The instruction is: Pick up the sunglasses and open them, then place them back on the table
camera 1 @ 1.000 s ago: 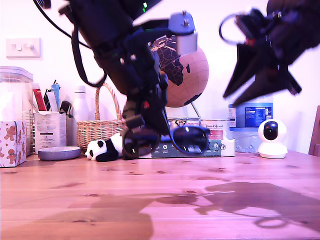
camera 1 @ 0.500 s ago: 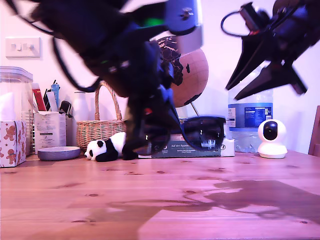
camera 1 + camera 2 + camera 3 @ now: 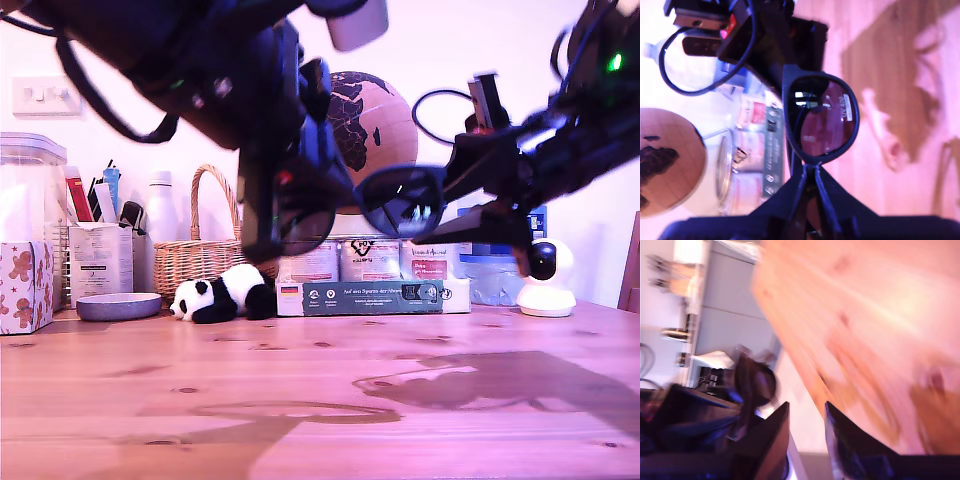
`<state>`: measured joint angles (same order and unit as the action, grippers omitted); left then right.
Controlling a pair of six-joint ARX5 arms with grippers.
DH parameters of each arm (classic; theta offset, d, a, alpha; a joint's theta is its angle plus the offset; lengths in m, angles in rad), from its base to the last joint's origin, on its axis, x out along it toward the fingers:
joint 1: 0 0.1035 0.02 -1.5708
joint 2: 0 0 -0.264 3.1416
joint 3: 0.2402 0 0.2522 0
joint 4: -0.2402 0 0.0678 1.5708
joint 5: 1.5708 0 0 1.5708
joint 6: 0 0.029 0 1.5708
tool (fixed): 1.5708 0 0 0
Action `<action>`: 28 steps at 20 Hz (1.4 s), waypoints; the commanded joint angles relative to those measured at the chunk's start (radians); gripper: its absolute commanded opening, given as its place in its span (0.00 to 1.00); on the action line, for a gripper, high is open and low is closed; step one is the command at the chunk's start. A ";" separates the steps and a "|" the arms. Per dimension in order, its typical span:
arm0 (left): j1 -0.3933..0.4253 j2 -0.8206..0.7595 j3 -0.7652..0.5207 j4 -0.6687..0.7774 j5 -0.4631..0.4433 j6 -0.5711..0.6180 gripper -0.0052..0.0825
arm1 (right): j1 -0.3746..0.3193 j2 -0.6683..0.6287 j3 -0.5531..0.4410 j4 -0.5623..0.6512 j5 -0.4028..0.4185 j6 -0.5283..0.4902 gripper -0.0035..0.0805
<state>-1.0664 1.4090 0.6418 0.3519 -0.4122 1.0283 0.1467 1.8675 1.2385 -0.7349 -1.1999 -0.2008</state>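
Since a moment ago my second gripper (image 3: 462, 192) has swung down from high up to meet the raised sunglasses (image 3: 400, 200).

My first gripper (image 3: 810, 172) is clamped on the sunglasses' bridge, holding them in the air well above the table (image 3: 320, 400). My second gripper's jaws stand apart, level with the outer lens. Opening seems underway (blurred, so contact is unclear); next it should catch a thin temple and swing it out. Both arms reach inward from above.

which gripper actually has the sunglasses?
My first gripper: its jaws are shut on the sunglasses at the frame beside one lens. My second gripper has its jaws apart with nothing between them.
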 commanded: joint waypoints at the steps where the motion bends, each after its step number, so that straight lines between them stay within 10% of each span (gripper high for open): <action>1: 0.003 -0.001 -0.040 0.005 -0.005 -0.009 0.04 | -0.031 0.011 0.021 0.036 -0.059 -0.015 0.26; 8: 0.047 -0.002 -0.048 0.020 0.039 -0.191 0.04 | -0.075 0.029 0.021 0.034 -0.080 -0.112 0.31; 22: 0.354 -0.115 -0.048 -0.022 0.699 -0.648 0.04 | -0.058 0.038 0.021 -0.086 -0.201 -0.137 0.37; 28: 0.372 -0.115 -0.048 -0.060 0.708 -0.600 0.04 | 0.023 0.038 0.021 -0.115 -0.051 -0.010 0.42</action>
<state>-0.6933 1.2911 0.6022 0.2890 0.2905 0.4168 0.1608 1.8893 1.2530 -0.8501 -1.2682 -0.2138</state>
